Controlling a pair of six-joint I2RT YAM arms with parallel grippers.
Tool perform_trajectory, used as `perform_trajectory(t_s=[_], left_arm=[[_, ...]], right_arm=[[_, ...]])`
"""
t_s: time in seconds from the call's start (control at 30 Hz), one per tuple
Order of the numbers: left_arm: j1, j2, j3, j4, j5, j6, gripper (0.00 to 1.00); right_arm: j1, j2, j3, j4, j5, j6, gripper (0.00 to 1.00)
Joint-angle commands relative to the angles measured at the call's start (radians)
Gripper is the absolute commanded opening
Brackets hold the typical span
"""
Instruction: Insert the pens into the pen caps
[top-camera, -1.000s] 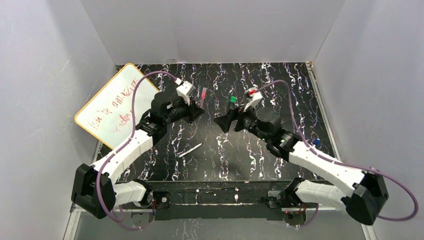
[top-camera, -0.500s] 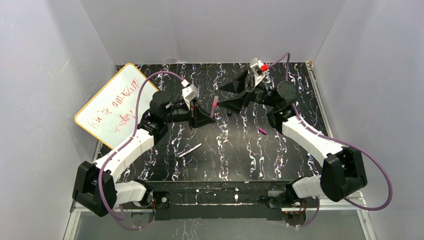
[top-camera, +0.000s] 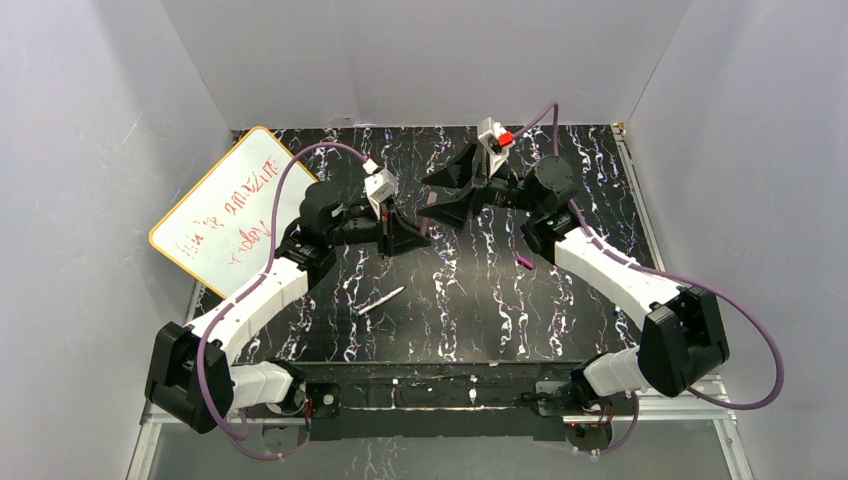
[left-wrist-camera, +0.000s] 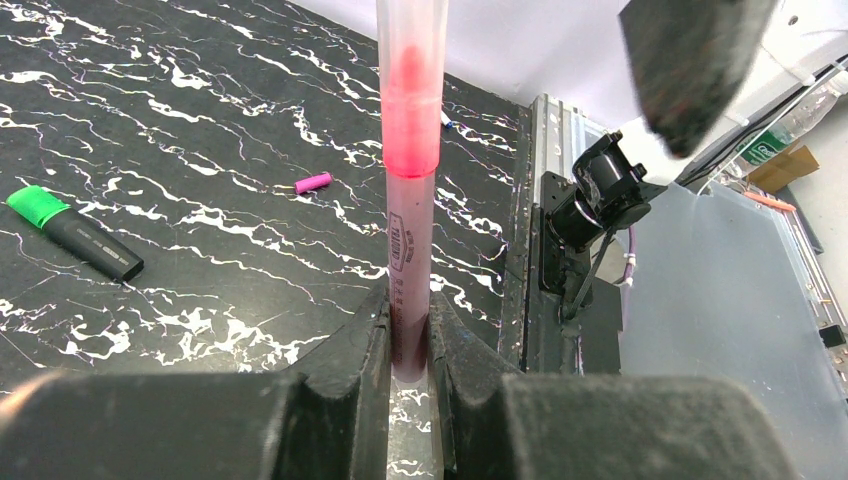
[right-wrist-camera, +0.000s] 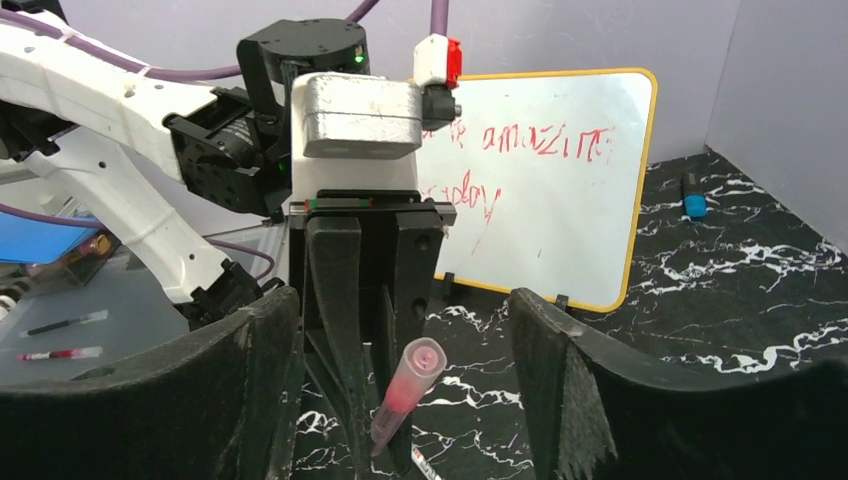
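Our left fingers (left-wrist-camera: 352, 352) pinch the slim magenta pen (left-wrist-camera: 410, 215) low on its barrel, clear of the worktop (top-camera: 480, 320), with its pale, translucent end pointing away from the wrist. Our right fingers (right-wrist-camera: 255, 390) are spread wide and face it, one on each side of that far end, touching nothing. On the worktop lie the black pen (left-wrist-camera: 80, 235) with its green tip, a magenta cap (left-wrist-camera: 313, 182) well apart from it, and the white-grey pen (top-camera: 381, 299) nearer our bases. The yellow-rimmed whiteboard (top-camera: 225, 205) stands at the left edge.
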Motion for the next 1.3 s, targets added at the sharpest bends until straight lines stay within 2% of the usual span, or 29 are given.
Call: perform_trajectory(t_s=[0.0,0.2,0.5,0.87,1.0,1.27], left_arm=[[0.005,-0.007,0.008,0.001,0.017,0.013,0.00],[0.005,-0.016,0.010,-0.003,0.012,0.018,0.00],[0.005,-0.034,0.013,-0.030,-0.010,0.042,0.00],[0.018,-0.053,0.021,-0.014,-0.063,0.048,0.00],[0.033,-0.057,0.024,0.021,-0.070,0.028,0.00],[0.043,-0.053,0.031,0.044,-0.076,0.008,0.00]], right_arm=[[0.005,0.008,0.048,0.003,0.017,-0.033,0.80],[0.006,0.036,0.073,-0.012,0.006,-0.024,0.65],[0.014,0.071,0.109,-0.021,-0.033,-0.006,0.34],[0.029,0.079,0.102,-0.054,-0.057,-0.009,0.31],[0.031,0.082,0.091,-0.061,-0.069,-0.008,0.22],[0.043,0.090,0.081,-0.050,-0.074,0.002,0.11]])
